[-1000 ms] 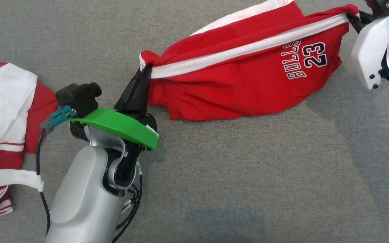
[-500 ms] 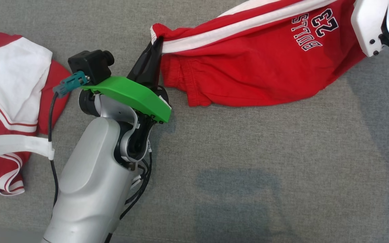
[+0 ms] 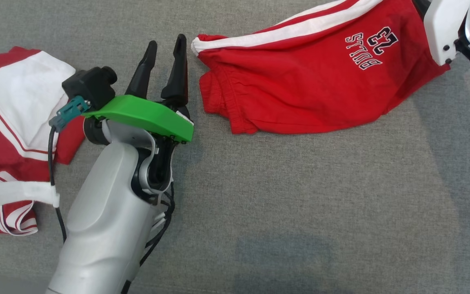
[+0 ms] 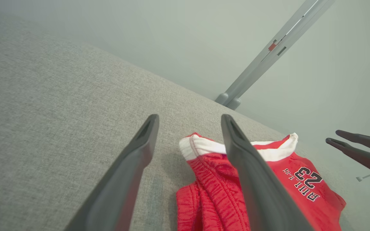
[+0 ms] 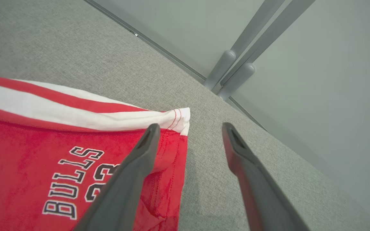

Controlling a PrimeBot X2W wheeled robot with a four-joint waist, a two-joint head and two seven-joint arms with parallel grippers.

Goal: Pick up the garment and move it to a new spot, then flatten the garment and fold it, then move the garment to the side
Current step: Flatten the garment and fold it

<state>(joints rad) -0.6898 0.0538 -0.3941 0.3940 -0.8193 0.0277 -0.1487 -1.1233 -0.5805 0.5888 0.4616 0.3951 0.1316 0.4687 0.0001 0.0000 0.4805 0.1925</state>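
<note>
Lying slack on the grey upholstered surface (image 3: pixel 300 212), the red shorts (image 3: pixel 300 81) stretch across the upper part of the head view. Their long axis runs from the centre up toward the right corner. The gathered waistband end points at the left gripper (image 3: pixel 166 41). The leg end, printed "BULLS 23" upside down to the camera, points at the white wrist housing (image 3: pixel 443 28) of the right arm, which covers that end's corner. A white side stripe runs along the far edge. The left gripper's two dark fingers stand spread with nothing between them, their tips just beside the waistband corner; whether the nearer finger touches the cloth cannot be told. A second red-and-white garment (image 3: pixel 10 122) lies bunched at the left edge, well apart from the shorts.

The left wrist view adds what the head camera misses: the ruched elastic of the waistband close up, one finger crossing in front of it, and its white-and-red corner seen through the gap, with grey fabric beside it. At its far right the right gripper (image 4: pixel 332 136) hovers beyond the leg end with its fingers parted. The right wrist view shows that gripper's fingers wide apart and empty, and the white-banded hem corner lying flat beside one of them. Two grey poles (image 5: pixel 236 64) stand past the surface's edge.
</note>
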